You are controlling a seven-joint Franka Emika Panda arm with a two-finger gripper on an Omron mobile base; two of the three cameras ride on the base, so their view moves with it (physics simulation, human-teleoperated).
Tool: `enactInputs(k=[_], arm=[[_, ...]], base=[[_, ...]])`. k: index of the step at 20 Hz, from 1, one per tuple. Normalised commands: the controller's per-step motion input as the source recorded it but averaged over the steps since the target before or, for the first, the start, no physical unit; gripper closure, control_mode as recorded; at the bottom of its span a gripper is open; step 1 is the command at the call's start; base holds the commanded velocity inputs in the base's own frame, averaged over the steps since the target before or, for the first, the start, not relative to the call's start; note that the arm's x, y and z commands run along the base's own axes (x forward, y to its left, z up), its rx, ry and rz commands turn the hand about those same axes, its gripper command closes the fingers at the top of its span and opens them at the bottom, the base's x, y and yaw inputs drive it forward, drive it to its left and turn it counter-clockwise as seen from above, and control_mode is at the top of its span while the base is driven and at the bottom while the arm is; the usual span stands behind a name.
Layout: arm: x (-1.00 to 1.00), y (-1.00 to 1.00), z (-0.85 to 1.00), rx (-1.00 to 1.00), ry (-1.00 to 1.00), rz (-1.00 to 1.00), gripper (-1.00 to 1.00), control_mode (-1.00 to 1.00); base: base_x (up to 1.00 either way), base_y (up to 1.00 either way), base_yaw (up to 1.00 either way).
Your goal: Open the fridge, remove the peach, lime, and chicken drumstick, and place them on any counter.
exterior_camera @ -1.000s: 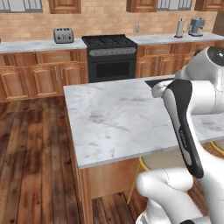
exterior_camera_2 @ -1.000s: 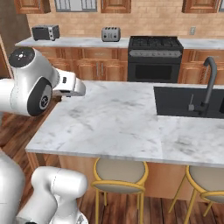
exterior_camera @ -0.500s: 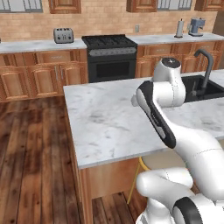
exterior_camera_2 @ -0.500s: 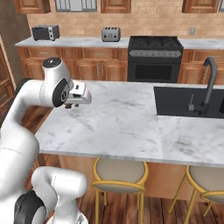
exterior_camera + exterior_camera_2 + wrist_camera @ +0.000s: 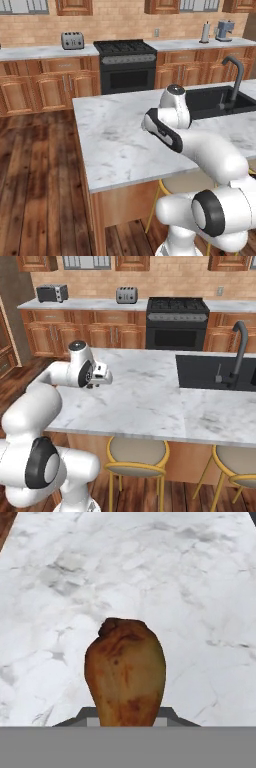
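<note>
Drumstick [image 5: 125, 672] clamped in end effector [image 5: 125, 714], long axis along fingers, over counter [image 5: 200, 587]

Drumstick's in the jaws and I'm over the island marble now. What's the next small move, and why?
Probably lower the hand straight down toward the counter before opening. The hand view shows the chicken drumstick held in the shut gripper with bare marble beyond it, and the right base view puts the hand above the island's left part, inside the edge. Releasing from this height might let it roll.
</note>
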Motion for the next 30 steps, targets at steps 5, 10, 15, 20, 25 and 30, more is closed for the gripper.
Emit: enactInputs(k=[5, 10, 15, 20, 25, 30], arm=[[0.42, 0.0, -0.8, 0.0, 0.01, 0.0, 1.0, -1.0], [0.09, 0.0, -0.69, 0.0, 0.0, 0.0, 1.0, -1.0], [0.0, 0.0, -0.43, 0.0, 0.0, 0.0, 1.0, -1.0], [0.01, 0.0, -0.41, 0.0, 0.0, 0.0, 1.0, -1.0], [0.08, 0.0, -0.37, 0.0, 0.0, 0.0, 1.0, -1.0], [0.11, 0.0, -0.32, 0.0, 0.0, 0.0, 1.0, -1.0]], base=[[0.0, 0.0, 0.0], [0.0, 0.0, 0.0], [0.0, 0.0, 0.0], [0.0, 0.0, 0.0], [0.0, 0.0, 0.0], [0.0, 0.0, 0.0]])
